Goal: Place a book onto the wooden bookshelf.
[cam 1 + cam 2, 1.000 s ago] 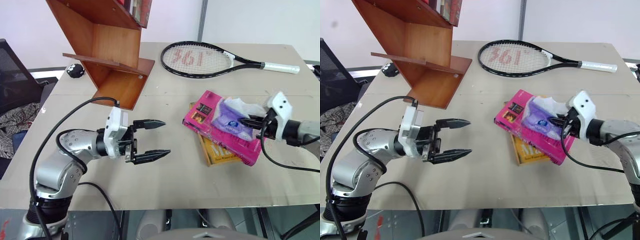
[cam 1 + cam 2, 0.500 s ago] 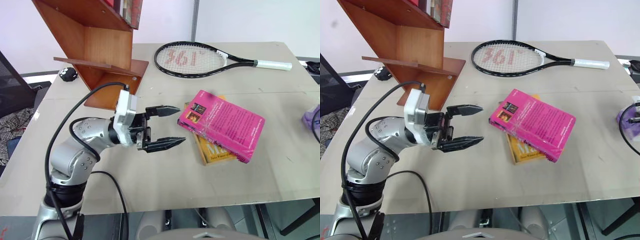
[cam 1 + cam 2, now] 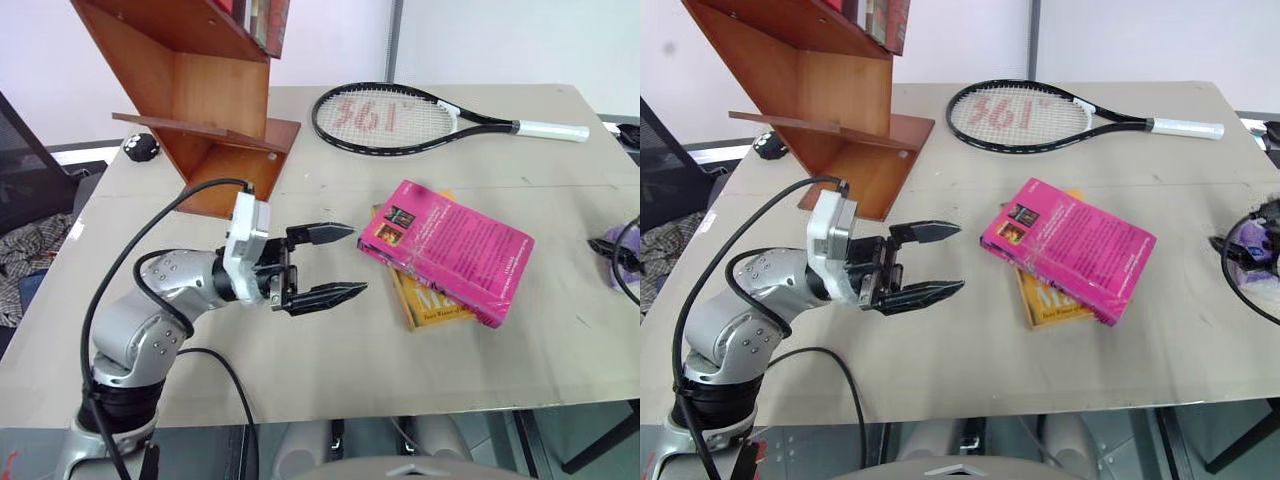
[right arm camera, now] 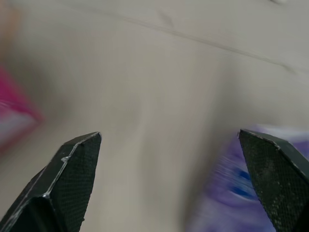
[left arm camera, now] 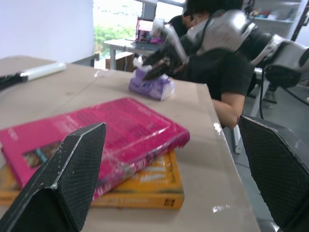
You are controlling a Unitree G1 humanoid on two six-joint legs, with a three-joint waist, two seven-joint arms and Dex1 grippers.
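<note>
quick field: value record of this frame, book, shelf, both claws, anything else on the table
book: pink book lies flat on a yellow book, mid table, not held
shelf: wooden bookshelf at the table's far left, a few books in its upper slot
left claw: left claw open, empty, aimed at the pink book, short of it
right claw: right claw open, by the table's right edge, holding nothing
tissue pack: purple pack on the table near the right claw
other: tennis racket at the far side
</note>
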